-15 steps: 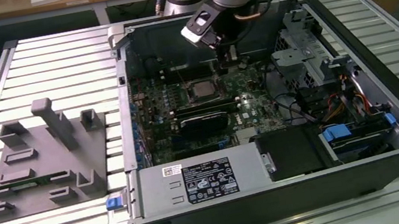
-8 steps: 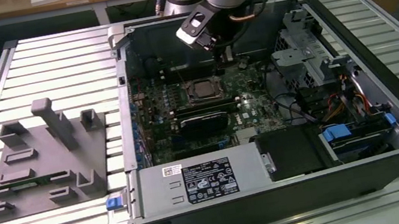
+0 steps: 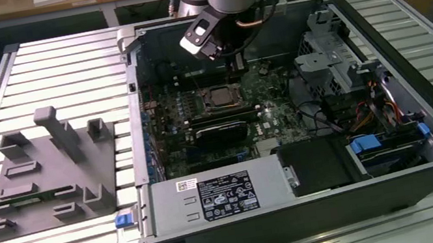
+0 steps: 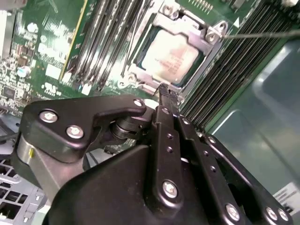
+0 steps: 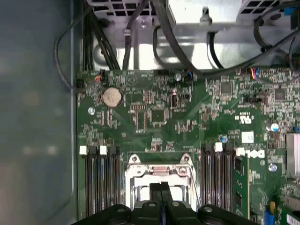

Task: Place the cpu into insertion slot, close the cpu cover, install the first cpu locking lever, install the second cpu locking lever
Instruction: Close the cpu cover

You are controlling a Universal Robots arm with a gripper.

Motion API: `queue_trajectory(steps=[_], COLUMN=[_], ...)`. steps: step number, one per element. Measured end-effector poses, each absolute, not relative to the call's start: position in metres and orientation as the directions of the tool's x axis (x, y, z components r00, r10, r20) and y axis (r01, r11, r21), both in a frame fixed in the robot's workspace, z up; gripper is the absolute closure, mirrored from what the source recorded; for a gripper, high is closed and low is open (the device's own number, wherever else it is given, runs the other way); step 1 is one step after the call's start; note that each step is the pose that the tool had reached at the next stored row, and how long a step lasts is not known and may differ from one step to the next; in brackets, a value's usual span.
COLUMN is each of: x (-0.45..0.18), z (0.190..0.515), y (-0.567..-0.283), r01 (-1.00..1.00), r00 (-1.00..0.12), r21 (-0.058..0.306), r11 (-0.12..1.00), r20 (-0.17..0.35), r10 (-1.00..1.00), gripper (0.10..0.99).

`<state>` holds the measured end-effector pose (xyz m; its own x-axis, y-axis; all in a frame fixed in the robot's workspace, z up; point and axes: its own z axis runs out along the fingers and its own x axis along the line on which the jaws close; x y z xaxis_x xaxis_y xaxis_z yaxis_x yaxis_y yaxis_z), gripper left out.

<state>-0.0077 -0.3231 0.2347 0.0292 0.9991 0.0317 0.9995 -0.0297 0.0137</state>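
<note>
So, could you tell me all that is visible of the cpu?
The cpu is a small flat square chip with a pale silvery-beige metal face. It lies flat in the insertion slot, with the silvery cpu cover framing its edges. The claw, shut, hangs close by one edge; whether it touches cannot be told.

The small square cpu (image 4: pixel 171 54) has a smooth, satin, pale silvery-beige metal face. The thin silvery metal cpu cover frame (image 4: pixel 187 22) around it shines brighter. The black end effector (image 4: pixel 165 91) looks matt, studded with bright steel screws. The green circuit board (image 5: pixel 220 112) looks faintly glossy. The ribbed silvery metal desk (image 3: pixel 58 69) gleams.
</note>
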Motion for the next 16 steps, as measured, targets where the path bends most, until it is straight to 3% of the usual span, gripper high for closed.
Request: queue_trajectory(steps=[16], x=[-0.031], z=[0.219], y=[-0.327], r01=[0.999], r00=[0.028], r21=[0.032], r11=[-0.030], r20=[0.052], r10=[0.998], gripper=[0.980])
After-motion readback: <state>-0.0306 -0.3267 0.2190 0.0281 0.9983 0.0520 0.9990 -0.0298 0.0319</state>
